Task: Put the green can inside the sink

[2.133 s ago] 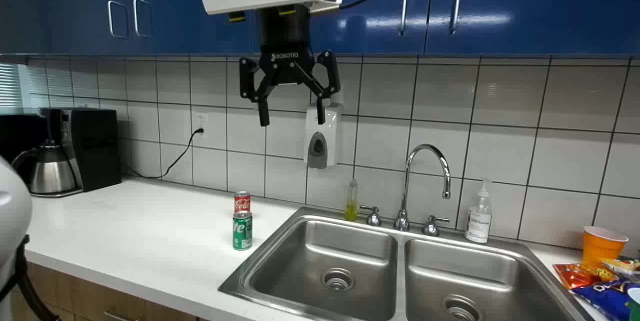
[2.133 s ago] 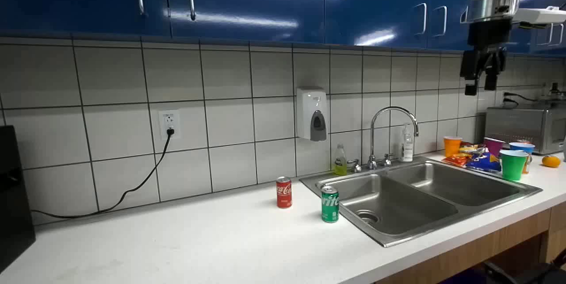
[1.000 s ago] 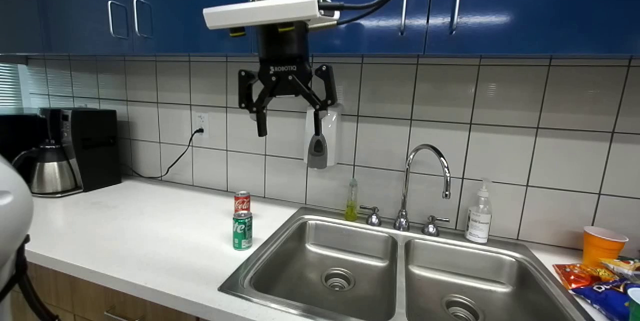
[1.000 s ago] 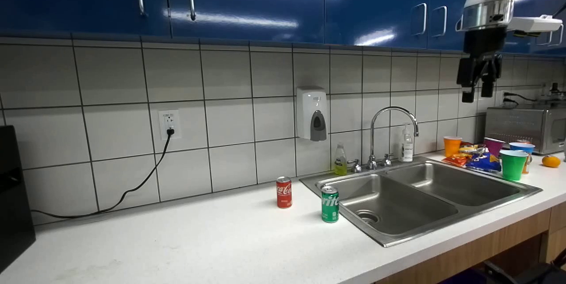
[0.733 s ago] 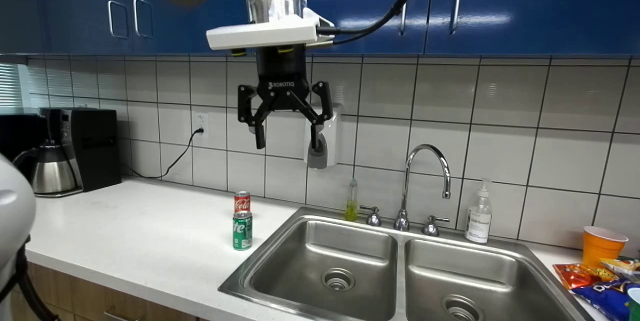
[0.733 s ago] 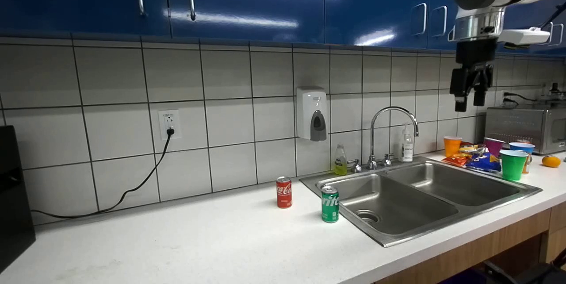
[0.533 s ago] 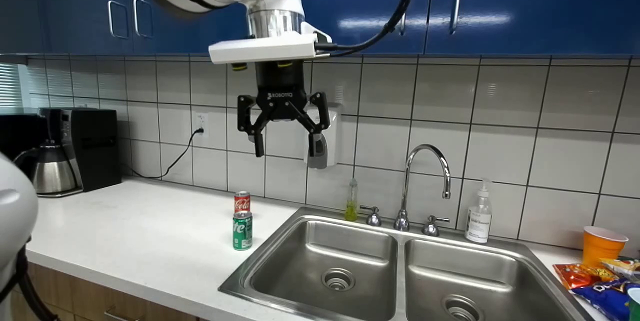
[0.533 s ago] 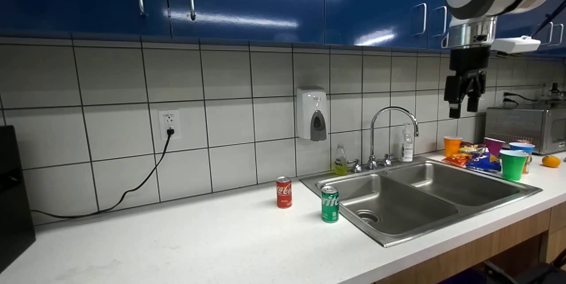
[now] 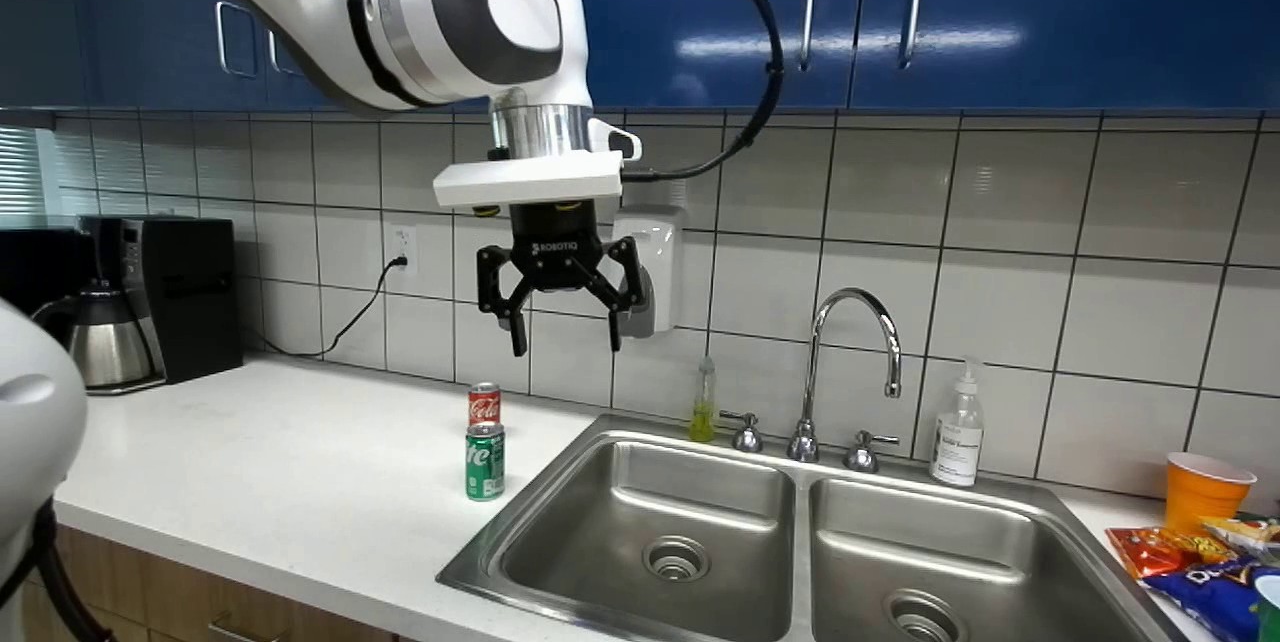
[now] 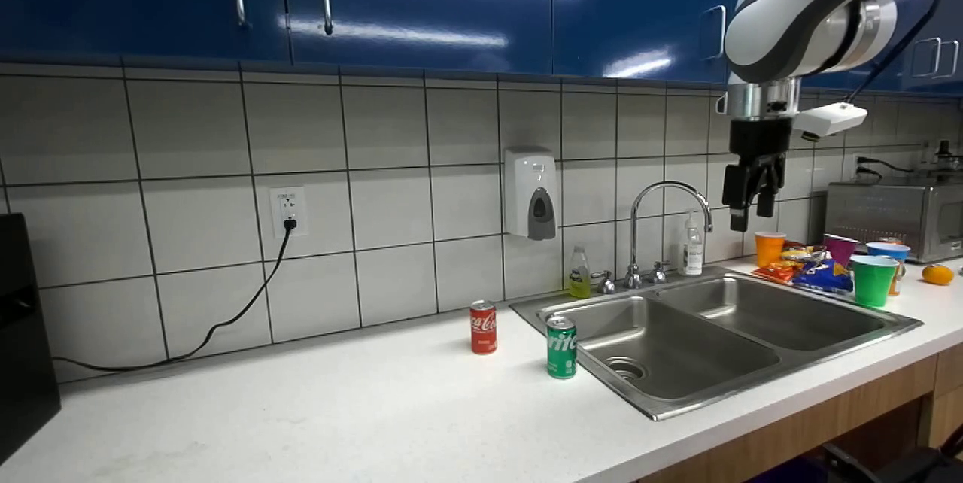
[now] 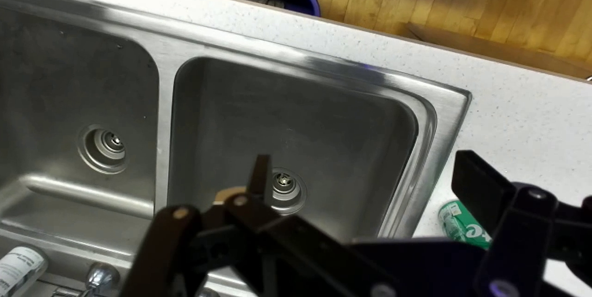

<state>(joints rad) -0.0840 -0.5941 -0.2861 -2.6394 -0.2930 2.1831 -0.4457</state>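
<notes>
The green can (image 9: 485,462) stands upright on the white counter, just beside the rim of the steel sink (image 10: 681,366). In the wrist view the green can (image 11: 462,224) shows at lower right, partly covered by a finger (image 11: 483,190). My gripper (image 9: 567,337) hangs pointing down in the air, well above the counter and the sink's near basin. Its jaws are wide apart with nothing between them; in the wrist view the gripper (image 11: 365,170) spans the basin (image 11: 296,116) and its rim.
A red can (image 10: 483,327) stands close to the green one, nearer the tiled wall. The chrome faucet (image 9: 803,444) rises behind the sink, flanked by a yellow-green bottle (image 9: 703,407) and a clear soap bottle (image 9: 957,437). Cups and snack bags (image 10: 824,274) lie past the sink.
My gripper has come down steadily, its jaws staying apart, and has drifted left in both exterior views. More of the arm now shows. The cans have not moved.
</notes>
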